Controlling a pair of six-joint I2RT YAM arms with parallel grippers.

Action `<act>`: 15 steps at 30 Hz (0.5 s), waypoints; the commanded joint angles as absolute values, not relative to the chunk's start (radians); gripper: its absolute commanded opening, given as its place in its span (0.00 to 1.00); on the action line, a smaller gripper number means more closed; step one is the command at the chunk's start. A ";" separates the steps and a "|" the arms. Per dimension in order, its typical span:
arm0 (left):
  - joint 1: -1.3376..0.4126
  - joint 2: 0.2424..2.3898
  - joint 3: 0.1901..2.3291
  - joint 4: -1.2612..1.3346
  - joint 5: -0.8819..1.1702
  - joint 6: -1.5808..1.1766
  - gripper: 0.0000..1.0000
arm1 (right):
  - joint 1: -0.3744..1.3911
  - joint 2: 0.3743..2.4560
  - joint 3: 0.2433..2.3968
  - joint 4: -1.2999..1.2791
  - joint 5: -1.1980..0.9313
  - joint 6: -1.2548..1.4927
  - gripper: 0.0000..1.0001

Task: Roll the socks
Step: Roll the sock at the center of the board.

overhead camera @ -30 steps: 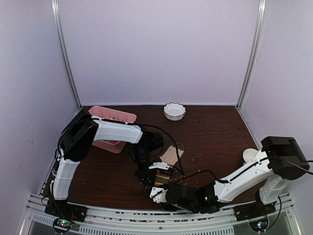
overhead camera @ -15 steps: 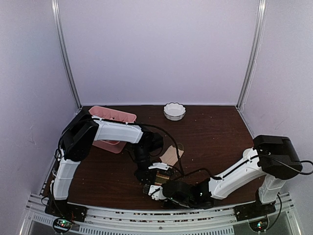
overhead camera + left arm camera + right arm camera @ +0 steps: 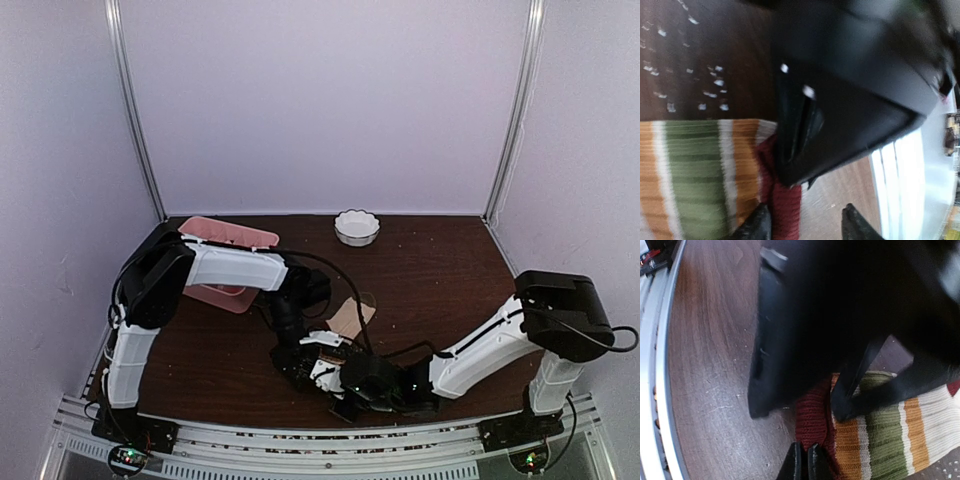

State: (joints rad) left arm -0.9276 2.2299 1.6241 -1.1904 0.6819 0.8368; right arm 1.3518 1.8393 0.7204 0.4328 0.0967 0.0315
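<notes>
The two arms meet at the near middle of the dark wooden table, the left arm bending in from the left and the right arm stretched low across from the right. Their heads crowd together over the striped sock, which lies flat on the table just in front of the near rail. Its cuff shows bands of orange, white and green, and a dark red band forms its edge.

The left gripper hangs over that red edge with its jaws apart. One of its fingers sits at the red band and the other stands over bare wood, so nothing is clamped between them. The black bulk filling most of the left wrist view is the other arm's head, blurred and very close.

The right gripper has its jaws pressed together, the tips pointing at the red band from the near side. They may be nipping the very edge of the fabric, but the right wrist view is too dark and cut off to tell.

The tan face mask lies a little farther back and to the right of the grippers, partly under the left arm's cable. A pink tray sits at the far left behind the left arm, and a white scalloped bowl stands at the far middle, well apart from the sock. Pale specks dot the wood beside the cuff.
</notes>
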 commanded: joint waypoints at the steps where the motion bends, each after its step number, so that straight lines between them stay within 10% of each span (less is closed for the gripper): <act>1: -0.907 2.058 1.520 -1.011 0.618 0.826 0.56 | 1.287 1.853 0.644 0.383 -0.139 0.229 0.00; 15: -0.992 1.799 1.172 -0.652 0.513 0.848 0.60 | 1.111 1.958 0.551 0.687 -0.476 0.678 0.00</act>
State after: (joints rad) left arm -0.9428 1.8065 1.2236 -0.7616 0.5655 0.8242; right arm 1.1500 1.8763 0.6125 0.7116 -0.3679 0.5026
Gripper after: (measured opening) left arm 0.622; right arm 0.030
